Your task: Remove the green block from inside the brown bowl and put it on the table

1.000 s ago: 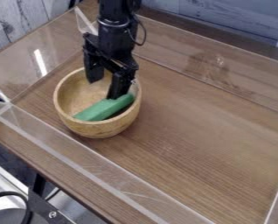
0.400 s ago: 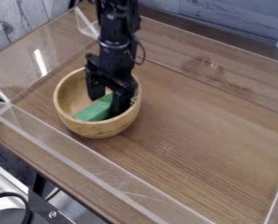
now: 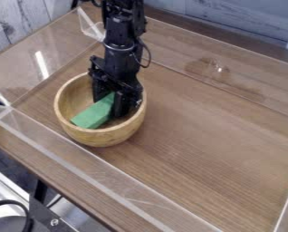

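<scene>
The brown bowl (image 3: 107,134) sits on the table (image 3: 219,136) left of centre. Inside it lies the green block (image 3: 92,114), slanting from lower left to upper right, with its upper right end hidden behind the fingers. My black gripper (image 3: 114,101) points straight down into the bowl. Its fingers (image 3: 98,92) stand apart on either side of the block's upper end, and I cannot see whether the pads press on it.
Clear acrylic walls (image 3: 62,159) border the table along the front and left, close to the bowl. Bare wood-grain surface stretches to the right of the bowl and towards the front right.
The gripper has sunk deeper into the bowl, over the block's upper end. More of the block is now covered.
</scene>
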Available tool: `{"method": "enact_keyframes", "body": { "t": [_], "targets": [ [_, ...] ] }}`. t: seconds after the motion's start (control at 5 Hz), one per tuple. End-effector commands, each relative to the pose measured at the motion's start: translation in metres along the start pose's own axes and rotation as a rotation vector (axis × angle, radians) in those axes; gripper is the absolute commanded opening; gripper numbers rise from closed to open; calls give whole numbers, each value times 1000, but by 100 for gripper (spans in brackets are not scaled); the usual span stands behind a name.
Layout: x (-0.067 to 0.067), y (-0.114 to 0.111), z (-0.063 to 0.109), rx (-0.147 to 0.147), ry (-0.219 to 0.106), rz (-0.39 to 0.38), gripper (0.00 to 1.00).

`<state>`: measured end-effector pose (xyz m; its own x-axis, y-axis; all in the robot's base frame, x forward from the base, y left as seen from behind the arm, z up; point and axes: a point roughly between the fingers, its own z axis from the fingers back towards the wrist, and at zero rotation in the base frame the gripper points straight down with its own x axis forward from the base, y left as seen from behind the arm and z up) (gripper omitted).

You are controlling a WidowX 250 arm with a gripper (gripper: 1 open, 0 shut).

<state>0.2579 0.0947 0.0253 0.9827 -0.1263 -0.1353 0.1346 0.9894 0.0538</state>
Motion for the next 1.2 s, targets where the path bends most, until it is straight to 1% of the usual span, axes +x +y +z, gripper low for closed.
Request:
{"method": "enact_keyframes", "body": {
  "t": [0.0,0.4,0.8,1.0],
  "targets": [
    [-1,2,5,-29,-33,5,0],
    [1,1,11,-33,-19,11,0],
    [1,2,11,-42,-26,-22,0],
    [-1,4,14,-44,-13,2,0]
  ]
}}
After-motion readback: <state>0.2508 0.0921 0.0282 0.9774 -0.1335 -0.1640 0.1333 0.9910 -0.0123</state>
